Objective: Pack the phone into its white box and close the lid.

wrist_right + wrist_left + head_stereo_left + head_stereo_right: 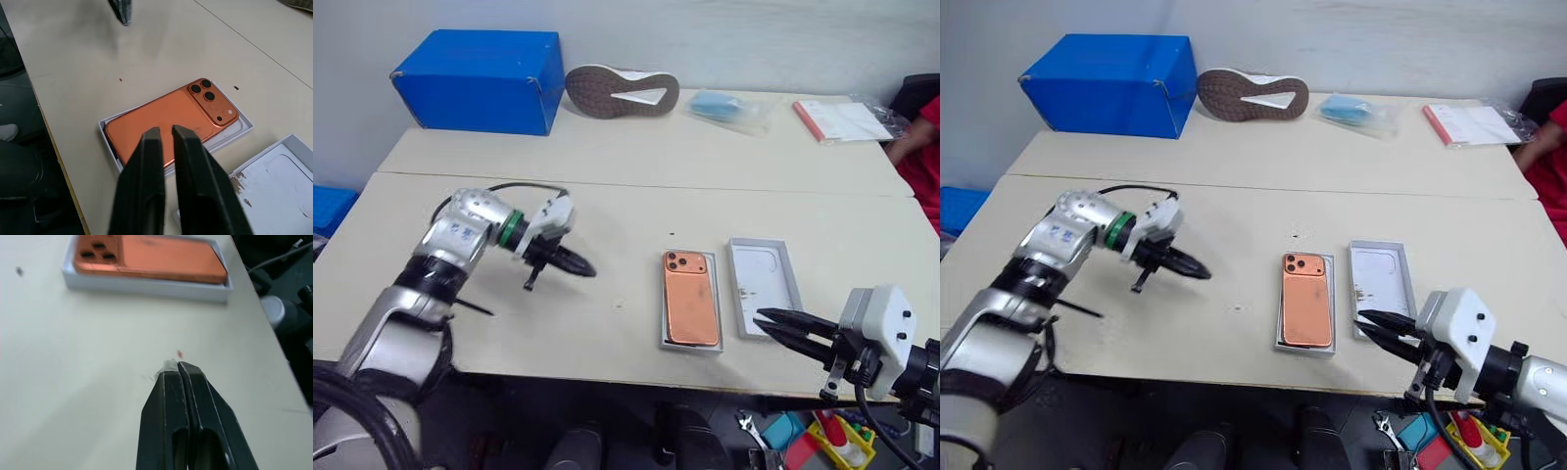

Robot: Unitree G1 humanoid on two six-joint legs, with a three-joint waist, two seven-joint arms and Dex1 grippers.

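Since the phone (691, 299) sits in one tray (666, 338) near the surface's front edge, both empty end effectors (579, 263) (771, 324) must open wider to seat the other tray (764, 274) squarely over it

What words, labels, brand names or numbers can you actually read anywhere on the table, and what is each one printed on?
No text can be read.
Blue cardboard box: small white label at its corner, too small to read.
Red-edged white booklet in clear plastic: print too blurred to read.
Silver forearm of the left arm: small blue marks, illegible.
Orange-copper smartphone in the shallow white cardboard tray: no lettering visible on its back.
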